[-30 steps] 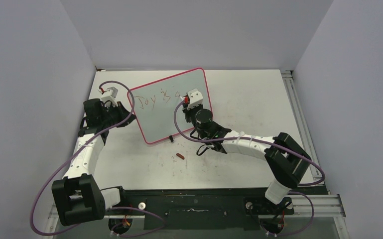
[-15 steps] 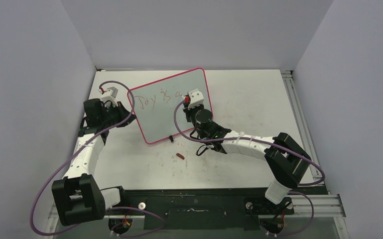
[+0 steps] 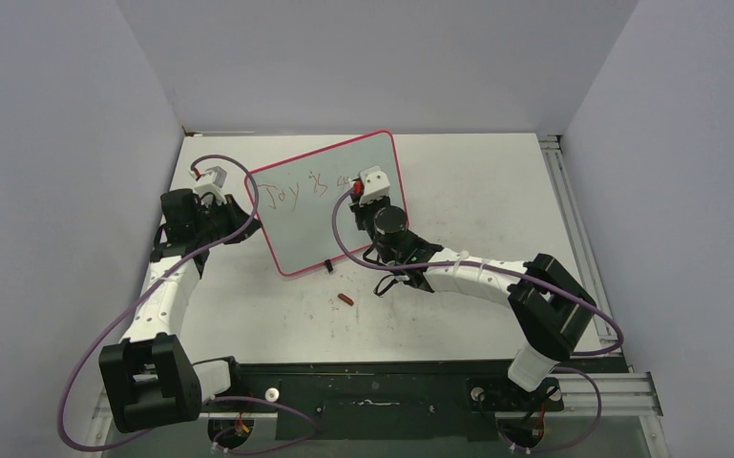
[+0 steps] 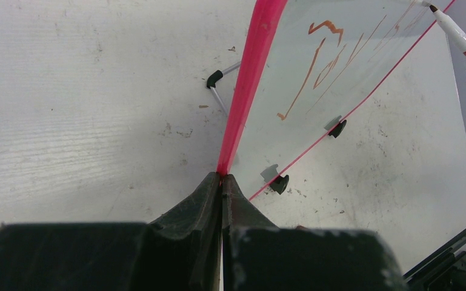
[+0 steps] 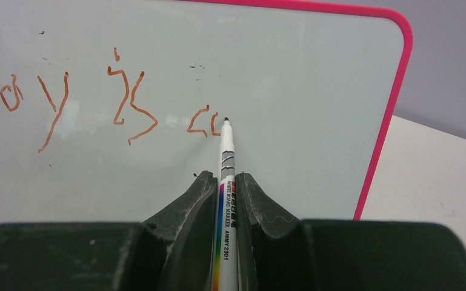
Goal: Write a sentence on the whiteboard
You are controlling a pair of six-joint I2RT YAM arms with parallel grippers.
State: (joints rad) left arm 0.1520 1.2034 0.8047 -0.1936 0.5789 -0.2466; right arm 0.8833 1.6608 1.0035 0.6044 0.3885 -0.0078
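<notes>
The whiteboard (image 3: 329, 224), white-grey with a pink frame, stands tilted on the table. My left gripper (image 4: 221, 177) is shut on the frame at its left edge (image 3: 256, 227). The sentence (image 5: 121, 97) in reddish-brown reads "Joy is c" plus a partial letter; it also shows in the top view (image 3: 296, 191). My right gripper (image 5: 226, 177) is shut on a white marker (image 5: 225, 157). The marker's tip (image 5: 226, 119) is at the board beside the last stroke. From above, the right gripper (image 3: 358, 197) is over the board's upper right part.
A small red-brown cap (image 3: 345, 300) lies on the table in front of the board. Two black feet (image 4: 277, 182) sit along the board's bottom edge. A metal rail (image 3: 573, 219) runs along the table's right side. Walls close in on three sides.
The right gripper with the marker has edged slightly toward the far side of the board, at the last letter. The left arm and the board have not moved.
</notes>
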